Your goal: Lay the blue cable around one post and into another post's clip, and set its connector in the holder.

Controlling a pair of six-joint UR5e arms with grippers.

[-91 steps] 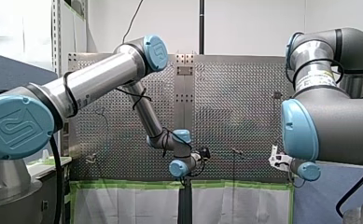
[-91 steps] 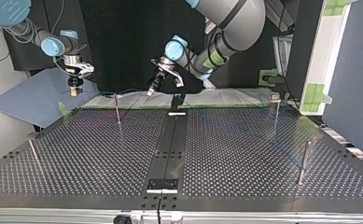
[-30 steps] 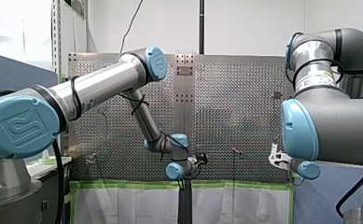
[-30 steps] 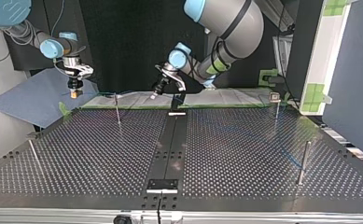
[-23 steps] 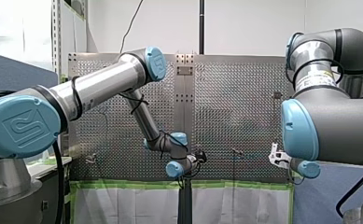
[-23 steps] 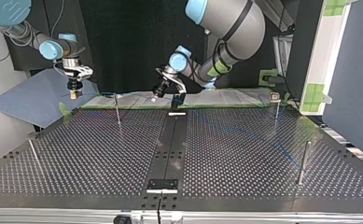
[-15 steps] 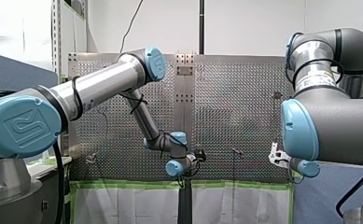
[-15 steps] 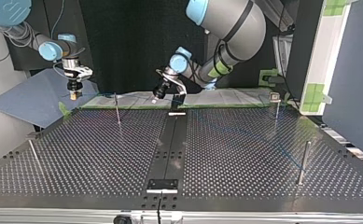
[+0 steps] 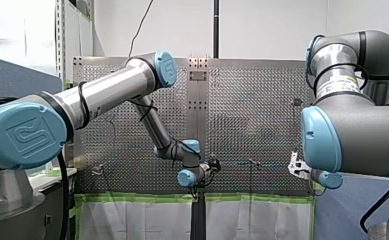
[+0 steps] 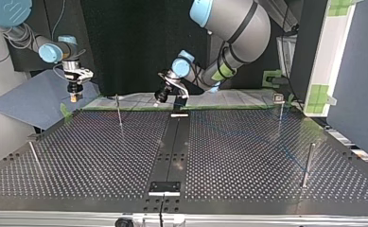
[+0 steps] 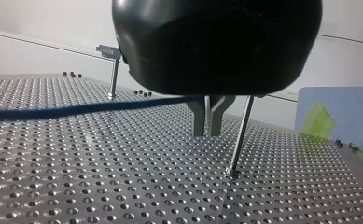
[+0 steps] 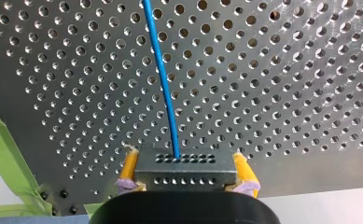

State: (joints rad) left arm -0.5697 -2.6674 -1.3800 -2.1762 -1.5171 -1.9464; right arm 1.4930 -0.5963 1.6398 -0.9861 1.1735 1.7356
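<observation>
Two robot arms worked at a perforated metal worktop (image 10: 87,156). My right hand (image 12: 184,163), with yellow pads, was clamped on a small grey connector (image 12: 184,175) near the worktop's edge. The thin blue cable (image 12: 163,79) left the connector and ran off across the holes. My left hand (image 11: 208,132) had its metal fingers pinched together on the same cable further along, just beside a slim upright post (image 11: 240,133). A second post (image 11: 113,74), with a clip on top, stood well beyond. The cable looked light, limp and slippery, likely to sag or slide unless kept taut. A firm pinch near the post, and the rigid connector body, seemed the sensible holds.
</observation>
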